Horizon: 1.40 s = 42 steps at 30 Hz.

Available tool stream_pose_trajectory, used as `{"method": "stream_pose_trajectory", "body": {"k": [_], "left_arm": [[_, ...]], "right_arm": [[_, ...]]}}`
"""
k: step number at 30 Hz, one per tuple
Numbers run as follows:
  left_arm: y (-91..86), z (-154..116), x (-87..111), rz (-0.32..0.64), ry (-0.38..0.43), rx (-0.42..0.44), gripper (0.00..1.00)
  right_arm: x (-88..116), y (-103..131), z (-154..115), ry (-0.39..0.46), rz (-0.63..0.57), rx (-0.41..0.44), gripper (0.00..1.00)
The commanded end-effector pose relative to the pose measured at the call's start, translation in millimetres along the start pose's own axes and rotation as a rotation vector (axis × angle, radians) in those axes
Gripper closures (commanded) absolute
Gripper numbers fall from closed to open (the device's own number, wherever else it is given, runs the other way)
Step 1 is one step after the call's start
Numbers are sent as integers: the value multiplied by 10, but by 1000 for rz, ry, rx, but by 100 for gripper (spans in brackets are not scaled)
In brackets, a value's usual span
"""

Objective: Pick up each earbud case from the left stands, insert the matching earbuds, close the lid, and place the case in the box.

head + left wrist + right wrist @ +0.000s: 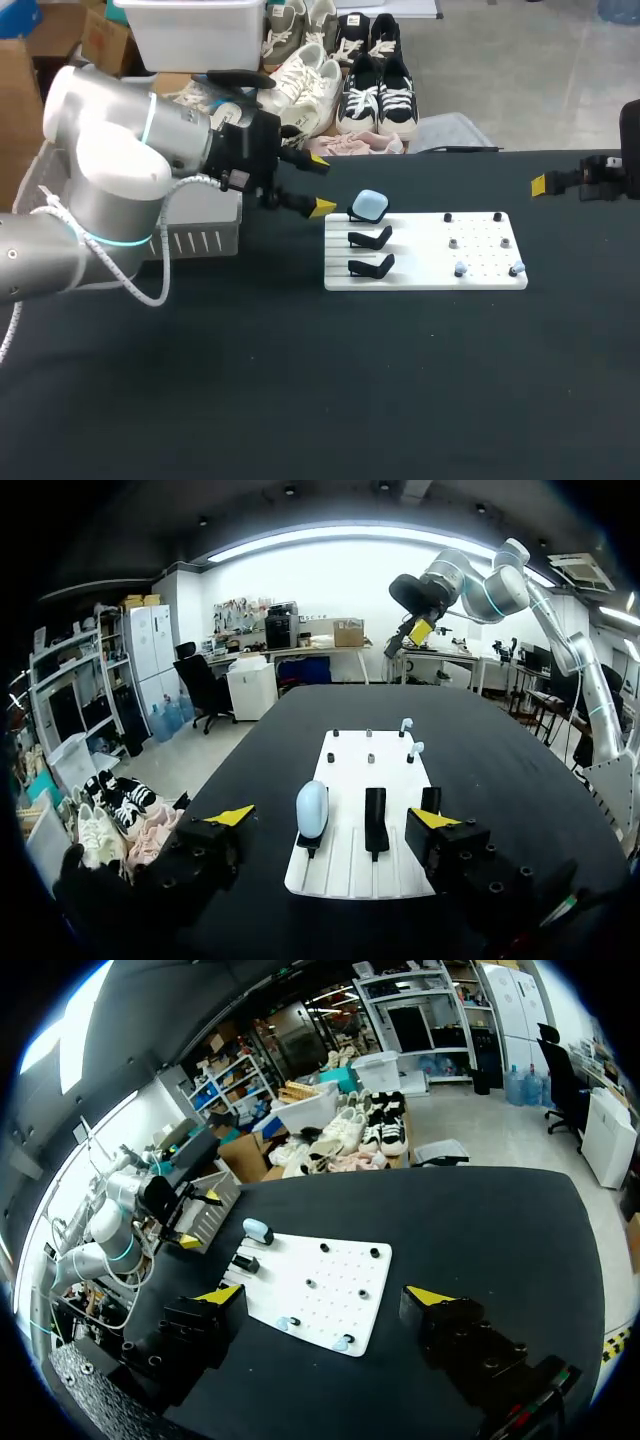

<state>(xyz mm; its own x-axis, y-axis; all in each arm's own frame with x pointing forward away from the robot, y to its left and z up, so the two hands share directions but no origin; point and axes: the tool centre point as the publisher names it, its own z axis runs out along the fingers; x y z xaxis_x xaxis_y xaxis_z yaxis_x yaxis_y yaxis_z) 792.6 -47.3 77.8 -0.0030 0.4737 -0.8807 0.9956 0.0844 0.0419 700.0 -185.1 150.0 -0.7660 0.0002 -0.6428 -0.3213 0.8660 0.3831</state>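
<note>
Well, take the bench (300, 400) as a clock face seen from the robot's seat, with 12 pointing away from it. A white board (430, 275) lies a little past the middle, towards 1 o'clock.

Along the board's 9 o'clock end stand three black stands (371, 267), one behind the other. The case (371, 205), pale blue with its lid down, sits on the farthest one, at the board's 10 o'clock corner.

The 3 o'clock half of the board is a field of holes. Near its 5 o'clock edge are two pale blue bits (460, 269), probably earbuds, though they are too small to be sure. Beyond them are two grey bits (453, 243), then two black ones (447, 216) at the far edge.

The left hand (320, 185) hangs just at 9 o'clock of the case, near it but not touching. Its fingers are spread with nothing between them. In its own wrist view the case (312, 810) stands ahead of the hand (333, 817), nearer one yellow tip than the other.

The white box (200, 238) lies at 9 o'clock of that hand, partly hidden by the arm.

The right hand (560, 184) is farthest, out at the bench's 2 o'clock edge, well apart from the board. Its wrist view shows the fingers (430, 1298) spread wide and holding nothing.
</note>
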Motion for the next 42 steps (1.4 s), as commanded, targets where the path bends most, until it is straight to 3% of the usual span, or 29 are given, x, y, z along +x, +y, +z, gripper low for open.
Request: {"method": "stream_pose_trajectory", "body": {"k": [1, 42], "left_arm": [[92, 131, 16, -2, 9, 19, 0], [141, 521, 202, -76, 62, 40, 0]], "right_arm": [[0, 0, 0, 0, 0, 0, 0], [0, 0, 0, 0, 0, 0, 0]]}}
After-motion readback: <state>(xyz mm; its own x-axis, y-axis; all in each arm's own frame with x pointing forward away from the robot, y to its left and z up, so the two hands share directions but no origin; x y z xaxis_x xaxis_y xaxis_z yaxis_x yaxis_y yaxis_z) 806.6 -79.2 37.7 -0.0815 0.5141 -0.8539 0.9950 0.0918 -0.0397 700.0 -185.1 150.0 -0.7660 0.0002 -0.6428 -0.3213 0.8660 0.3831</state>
